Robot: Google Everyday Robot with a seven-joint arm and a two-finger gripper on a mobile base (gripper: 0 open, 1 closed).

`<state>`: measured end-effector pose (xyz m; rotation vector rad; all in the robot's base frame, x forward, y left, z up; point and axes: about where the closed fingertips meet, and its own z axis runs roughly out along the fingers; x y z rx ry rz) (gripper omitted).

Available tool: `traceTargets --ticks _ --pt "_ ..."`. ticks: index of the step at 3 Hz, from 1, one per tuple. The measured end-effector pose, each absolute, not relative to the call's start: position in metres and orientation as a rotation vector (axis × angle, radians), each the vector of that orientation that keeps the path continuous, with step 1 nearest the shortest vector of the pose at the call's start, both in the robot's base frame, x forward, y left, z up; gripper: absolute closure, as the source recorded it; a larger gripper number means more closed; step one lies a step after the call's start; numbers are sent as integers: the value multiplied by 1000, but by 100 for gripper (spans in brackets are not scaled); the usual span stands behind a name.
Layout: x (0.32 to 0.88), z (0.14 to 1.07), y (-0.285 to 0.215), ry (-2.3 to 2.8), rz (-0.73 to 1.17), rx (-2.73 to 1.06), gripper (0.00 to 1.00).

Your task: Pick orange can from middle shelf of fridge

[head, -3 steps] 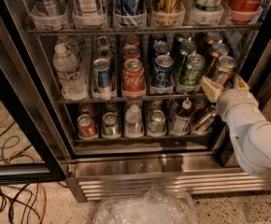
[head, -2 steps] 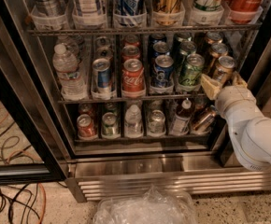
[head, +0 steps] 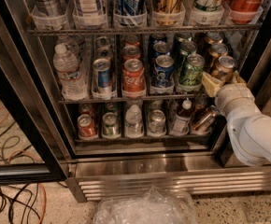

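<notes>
The fridge [head: 28, 125] stands open in front of me. On its middle shelf [head: 126, 98], the rightmost lane holds a row of coppery orange cans; the front orange can [head: 223, 65] has a silver top. My gripper [head: 223, 81] on the white arm [head: 254, 129] is at the lower part of that front can, reaching in from the right, and hides the can's base. The other orange cans [head: 213, 50] stand behind it.
A green can [head: 190, 71], blue can [head: 162, 70], red Coca-Cola can [head: 133, 76] and water bottle [head: 67, 71] share the middle shelf. Tall cans stand above, small cans and bottles below. The black door frame [head: 261, 55] is close on the right. A plastic bag [head: 145, 209] and cables [head: 9, 190] lie on the floor.
The gripper and arm have barely moved; they stay at the front orange can. Nothing on the shelves has shifted.
</notes>
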<state>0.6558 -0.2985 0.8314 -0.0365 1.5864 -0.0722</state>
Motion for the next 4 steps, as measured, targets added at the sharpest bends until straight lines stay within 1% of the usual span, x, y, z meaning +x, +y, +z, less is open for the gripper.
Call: traceTargets --ticks 1,2,4 --pt "656 831 -295 1586 -72 -36 34" --pt "656 831 -295 1586 -72 -36 48" --pt "655 837 -293 1575 -64 -38 95"
